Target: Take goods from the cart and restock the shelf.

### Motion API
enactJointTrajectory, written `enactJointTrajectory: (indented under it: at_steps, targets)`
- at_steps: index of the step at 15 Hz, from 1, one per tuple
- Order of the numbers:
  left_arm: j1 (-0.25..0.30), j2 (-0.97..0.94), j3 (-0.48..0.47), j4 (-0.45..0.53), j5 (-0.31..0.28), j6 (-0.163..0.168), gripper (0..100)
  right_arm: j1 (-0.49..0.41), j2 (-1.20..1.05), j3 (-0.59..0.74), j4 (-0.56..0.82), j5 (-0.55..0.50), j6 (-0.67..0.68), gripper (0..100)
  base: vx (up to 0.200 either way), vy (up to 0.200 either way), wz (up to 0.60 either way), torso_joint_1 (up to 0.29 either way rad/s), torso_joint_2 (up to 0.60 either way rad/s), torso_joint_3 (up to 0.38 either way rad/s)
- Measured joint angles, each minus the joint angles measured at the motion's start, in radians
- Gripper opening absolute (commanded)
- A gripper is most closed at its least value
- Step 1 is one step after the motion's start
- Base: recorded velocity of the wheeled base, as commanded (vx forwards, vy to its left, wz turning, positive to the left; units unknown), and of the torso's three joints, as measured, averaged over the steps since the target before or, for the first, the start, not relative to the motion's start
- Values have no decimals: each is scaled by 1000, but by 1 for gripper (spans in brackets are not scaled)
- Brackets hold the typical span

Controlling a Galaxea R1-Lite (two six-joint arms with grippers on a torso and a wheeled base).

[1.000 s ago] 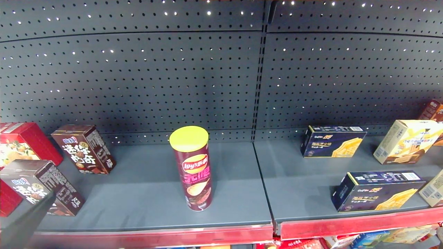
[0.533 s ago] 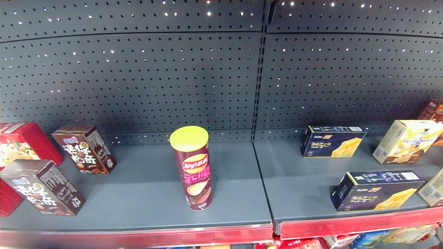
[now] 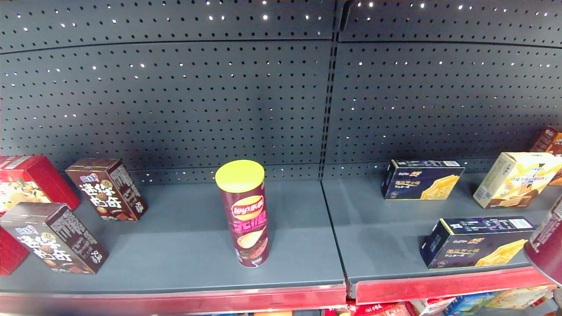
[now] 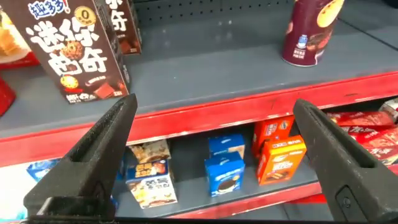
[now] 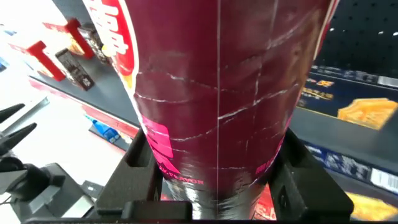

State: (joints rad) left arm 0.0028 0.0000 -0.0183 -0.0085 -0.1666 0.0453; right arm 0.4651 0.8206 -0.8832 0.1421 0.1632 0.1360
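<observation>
Right pincer (image 5: 217, 171) clamps a maroon cardboard crisp tube (image 5: 217, 93) around its body, beside the grey metal shelf's (image 3: 184, 250) right front edge. Likely light, stiff yet crushable, slick; best gripped mid-body. Left pincer (image 4: 214, 106) gapes wide, empty.

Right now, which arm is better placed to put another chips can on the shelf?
Right. The right gripper is shut on a maroon chips can near the front of the shelf; the left gripper is open and empty.

a shop, pegboard-backed shelf (image 3: 175, 245), red edge rail (image 3: 197, 301), boxed snacks (image 3: 421, 180)
</observation>
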Motion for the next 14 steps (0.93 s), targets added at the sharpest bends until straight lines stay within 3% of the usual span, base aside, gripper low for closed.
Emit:
enactJointTrajectory:
  at_steps: [4,7,14]
  targets:
    - [0,-2,-1,1,-71,-21,100,82,99,3,-77,-6,-2,0,0,0,0,0,0,0]
    - [0,-1,-2,-2,-77,-61,100,118,191,-5,-152,-5,-6,0,0,0,0,0,0,0]
    - [0,-1,2,-10,-74,-73,100,155,415,-79,-187,-38,-37,0,0,0,0,0,0,0]
